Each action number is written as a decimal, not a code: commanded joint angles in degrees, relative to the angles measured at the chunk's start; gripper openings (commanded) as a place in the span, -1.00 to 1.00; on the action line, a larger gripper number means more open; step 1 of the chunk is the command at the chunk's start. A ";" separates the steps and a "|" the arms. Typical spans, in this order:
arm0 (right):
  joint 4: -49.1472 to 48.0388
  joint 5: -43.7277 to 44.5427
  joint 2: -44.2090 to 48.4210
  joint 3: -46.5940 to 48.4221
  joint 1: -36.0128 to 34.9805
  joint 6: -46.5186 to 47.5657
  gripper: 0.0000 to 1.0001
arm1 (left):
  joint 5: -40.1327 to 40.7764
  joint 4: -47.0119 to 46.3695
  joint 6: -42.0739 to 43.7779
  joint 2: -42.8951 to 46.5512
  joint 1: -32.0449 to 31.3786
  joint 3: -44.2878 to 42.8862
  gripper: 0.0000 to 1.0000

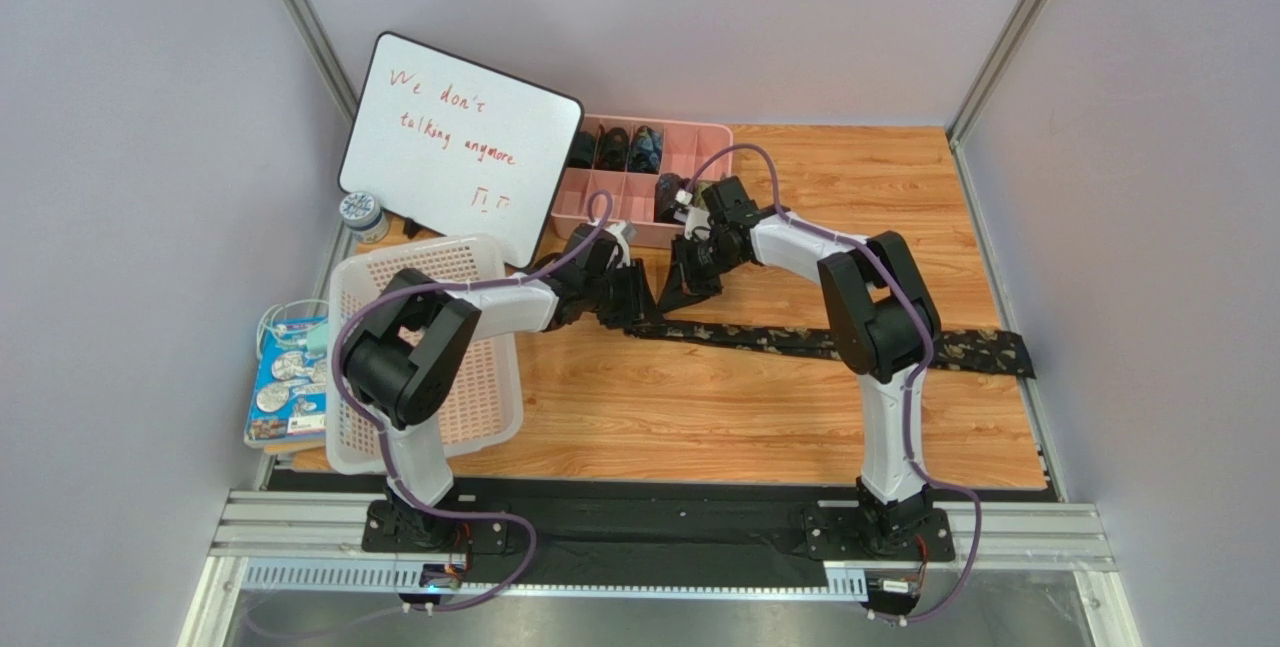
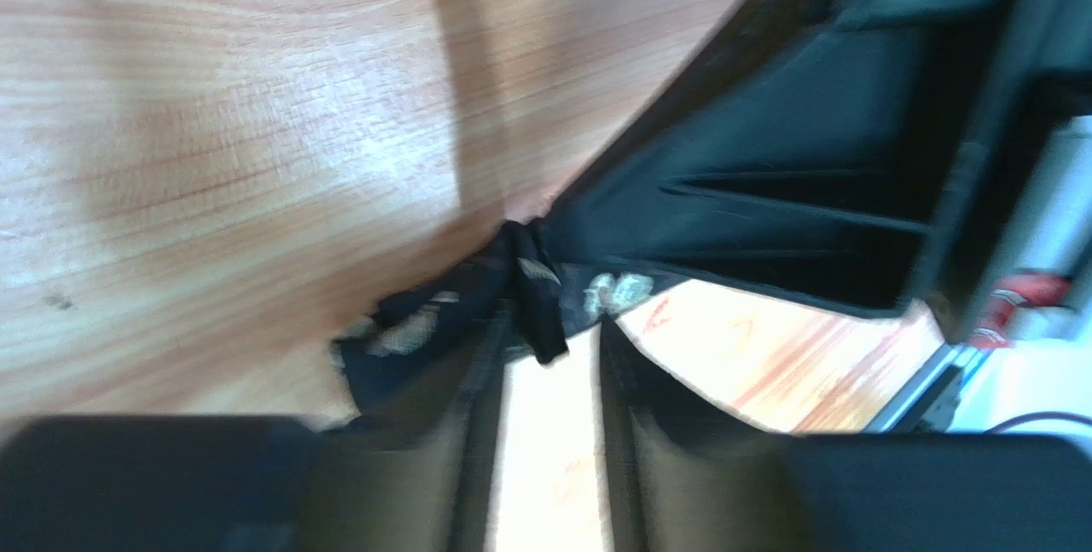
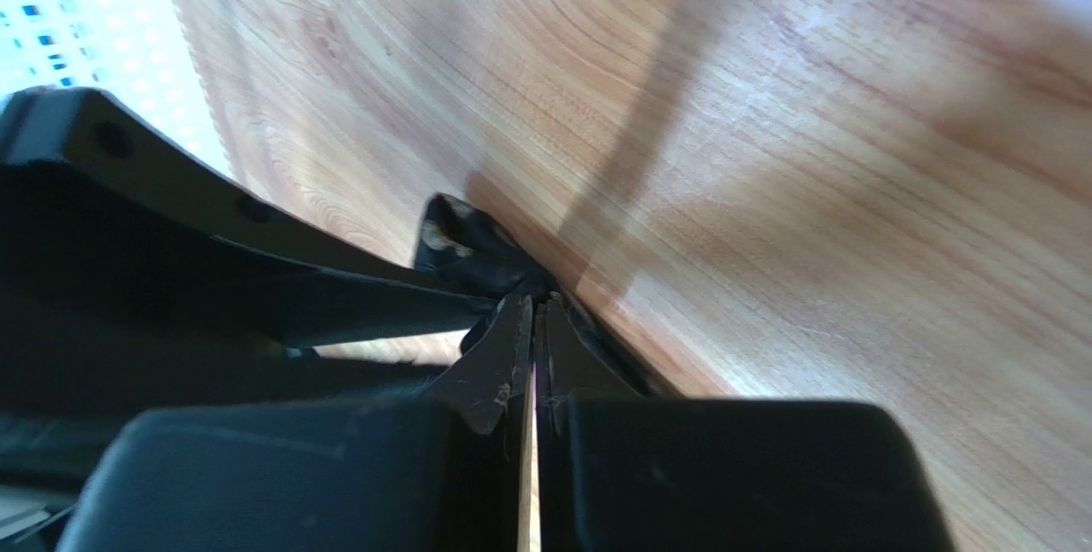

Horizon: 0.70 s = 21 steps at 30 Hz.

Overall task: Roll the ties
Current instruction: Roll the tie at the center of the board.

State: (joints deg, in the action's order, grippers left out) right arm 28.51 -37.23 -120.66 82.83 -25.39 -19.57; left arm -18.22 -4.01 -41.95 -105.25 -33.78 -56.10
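One dark patterned tie lies flat across the wooden table, running from the centre to the right edge. Both grippers meet at its left end. My right gripper is shut on the tie's end; in the right wrist view its jaws are almost together and pinch dark fabric at the tips. My left gripper faces it from the left. In the left wrist view its fingers stand a little apart, with the bunched tie end lying across the tips. Rolled dark ties sit in the pink tray.
The pink divided tray stands at the back centre. A whiteboard leans at the back left. A white perforated basket sits at the left under the left arm, with a small packet beside it.
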 commanded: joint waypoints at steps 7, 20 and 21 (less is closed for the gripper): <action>4.97 2.16 0.86 -0.82 -0.19 3.57 -1.00 | 0.02 7.96 3.02 10.76 5.21 2.83 -0.07; 5.06 0.32 3.59 -2.23 -0.63 5.07 -1.00 | -1.11 7.79 3.19 6.12 5.74 0.82 0.23; 4.63 0.32 3.68 -2.32 -0.63 4.98 -1.00 | -1.21 7.88 2.76 5.68 5.48 0.29 0.23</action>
State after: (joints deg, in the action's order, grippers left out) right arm 30.65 -36.10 -119.39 81.45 -25.50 -14.92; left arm -17.76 4.03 -38.68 -97.60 -27.68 -53.04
